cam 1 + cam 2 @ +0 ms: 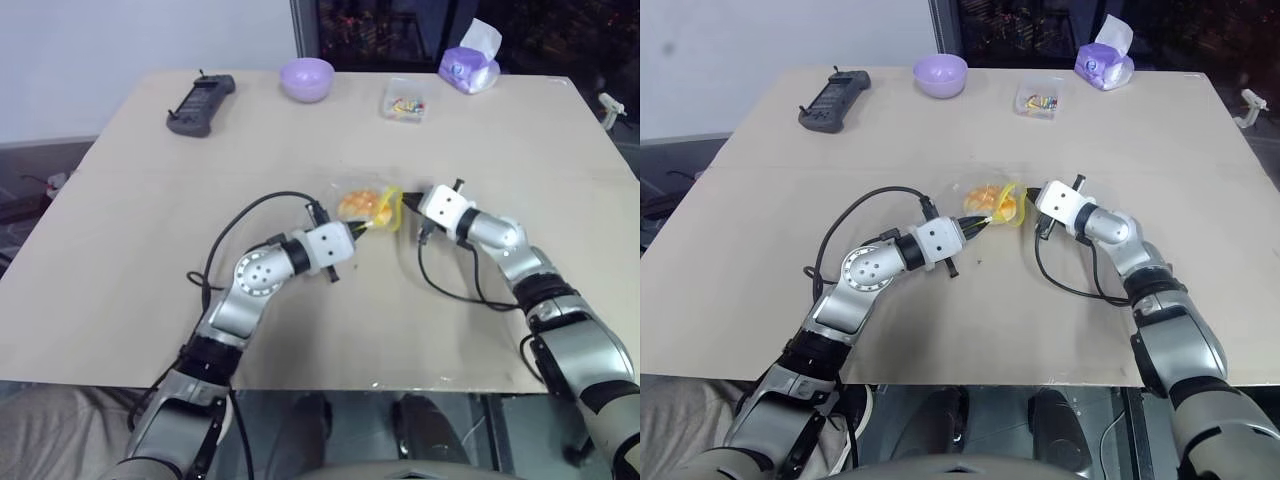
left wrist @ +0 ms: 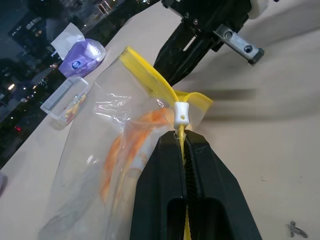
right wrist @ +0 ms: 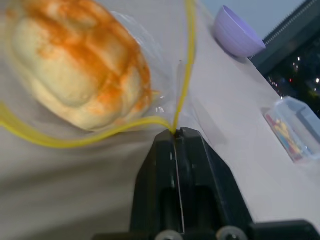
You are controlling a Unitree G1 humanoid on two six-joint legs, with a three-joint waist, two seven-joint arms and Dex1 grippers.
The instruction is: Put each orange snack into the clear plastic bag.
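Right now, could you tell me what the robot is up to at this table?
It is bagging a snack. Both grippers meet mid-table at the clear plastic bag: the left gripper is shut on the bag's yellow zip strip by the white slider, and the right gripper is pinching the same strip from the other side. The orange snack already sits inside the bag. The lilac bowl, a small clear box and a tissue pack stand untouched along the far edge.
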